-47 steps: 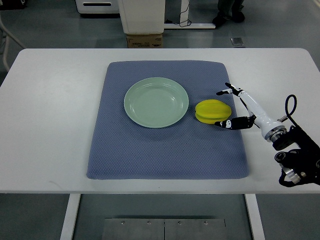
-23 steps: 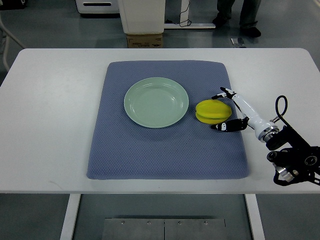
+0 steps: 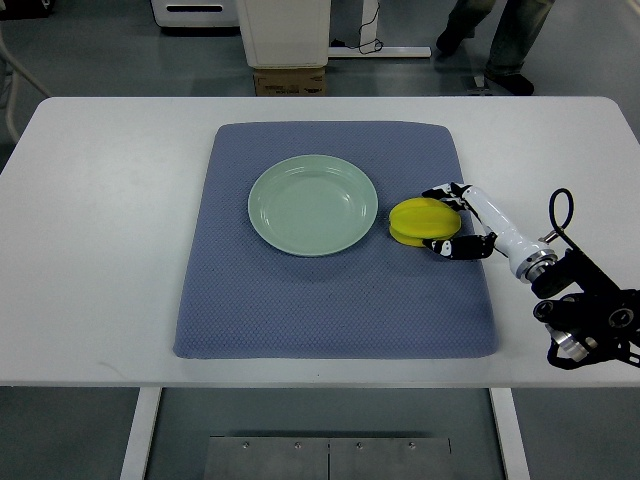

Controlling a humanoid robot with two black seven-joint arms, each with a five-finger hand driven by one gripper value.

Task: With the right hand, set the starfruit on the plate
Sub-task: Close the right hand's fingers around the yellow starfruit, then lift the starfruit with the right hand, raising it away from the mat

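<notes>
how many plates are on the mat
1. The green plate sits on the blue mat, left of the yellow starfruit that the right hand is closing around. Nothing in view looks big enough to hide another.

The right hand [image 3: 462, 220] covers the right end of the starfruit [image 3: 422, 221], and from up here I can't tell whether its fingertips [image 3: 441, 247] actually press on the fruit or only sit against it. Past the far side of the table [image 3: 100, 200], a person's legs [image 3: 500, 40] are cut off at the top edge, as is the white cabinet [image 3: 285, 30], and the cardboard box [image 3: 290, 82] is tucked partly behind the tabletop.
</notes>
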